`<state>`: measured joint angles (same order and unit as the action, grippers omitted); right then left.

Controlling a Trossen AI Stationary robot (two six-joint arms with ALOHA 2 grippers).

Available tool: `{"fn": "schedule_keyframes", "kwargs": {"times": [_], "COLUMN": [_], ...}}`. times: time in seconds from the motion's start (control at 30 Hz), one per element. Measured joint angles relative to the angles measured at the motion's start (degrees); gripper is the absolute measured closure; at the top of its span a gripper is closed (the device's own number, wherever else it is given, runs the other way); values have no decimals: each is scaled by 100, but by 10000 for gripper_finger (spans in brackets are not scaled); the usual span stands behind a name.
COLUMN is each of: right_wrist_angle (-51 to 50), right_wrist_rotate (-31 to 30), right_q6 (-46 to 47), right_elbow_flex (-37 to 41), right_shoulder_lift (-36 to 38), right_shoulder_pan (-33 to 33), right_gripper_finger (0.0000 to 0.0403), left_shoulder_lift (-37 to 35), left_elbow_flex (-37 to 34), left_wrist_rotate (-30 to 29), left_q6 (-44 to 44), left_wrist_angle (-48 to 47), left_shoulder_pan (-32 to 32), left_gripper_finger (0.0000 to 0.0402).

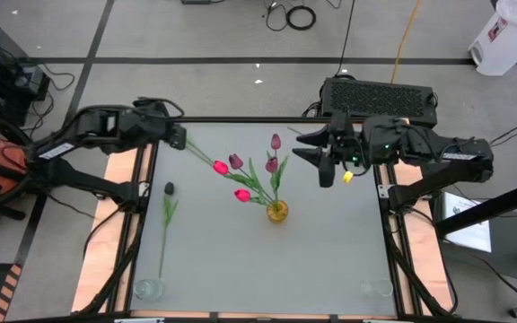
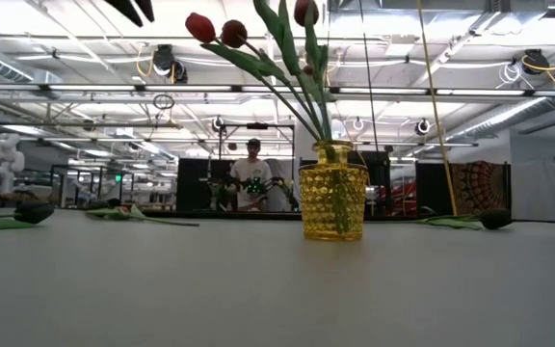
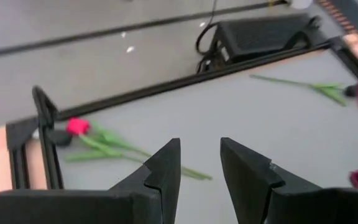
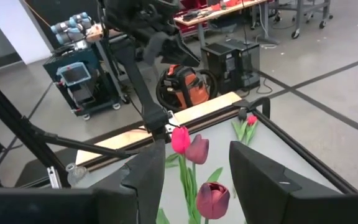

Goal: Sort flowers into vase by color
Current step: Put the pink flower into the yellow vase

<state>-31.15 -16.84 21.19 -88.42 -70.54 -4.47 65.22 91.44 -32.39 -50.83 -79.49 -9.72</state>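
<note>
Tulips (image 1: 257,175) stand in the yellow vase (image 1: 277,212), just ahead of the right gripper (image 1: 327,161), whose jaws are parted and empty. The left gripper (image 1: 179,137) is moving, likewise parted and empty, beyond a dark tulip (image 1: 168,205) lying flat. Stems look light, thin and springy; pinch mid-stem.

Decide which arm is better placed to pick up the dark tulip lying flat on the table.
Probably left: the dark tulip lies on the table's left side, near the left gripper; the right gripper hangs beyond the yellow vase.

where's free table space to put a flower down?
Free: the table's near half, between the two clear glasses, and the right side beyond the yellow vase. Crowded: around the vase's tulips. A dark tulip lies along the left edge.
</note>
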Motion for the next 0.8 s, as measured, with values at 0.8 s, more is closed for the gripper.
{"fn": "schedule_keyframes", "kwargs": {"times": [0.8], "right_wrist_angle": [-225], "right_wrist_rotate": [70], "right_q6": [-403], "right_elbow_flex": [0], "right_shoulder_lift": [-5], "right_shoulder_pan": [-20], "right_gripper_finger": [232], "left_shoulder_lift": [1470], "left_elbow_flex": [-12], "left_wrist_rotate": [1179], "left_q6": [-558], "left_wrist_angle": [-431], "left_shoulder_pan": [-2481], "left_gripper_finger": [281]}}
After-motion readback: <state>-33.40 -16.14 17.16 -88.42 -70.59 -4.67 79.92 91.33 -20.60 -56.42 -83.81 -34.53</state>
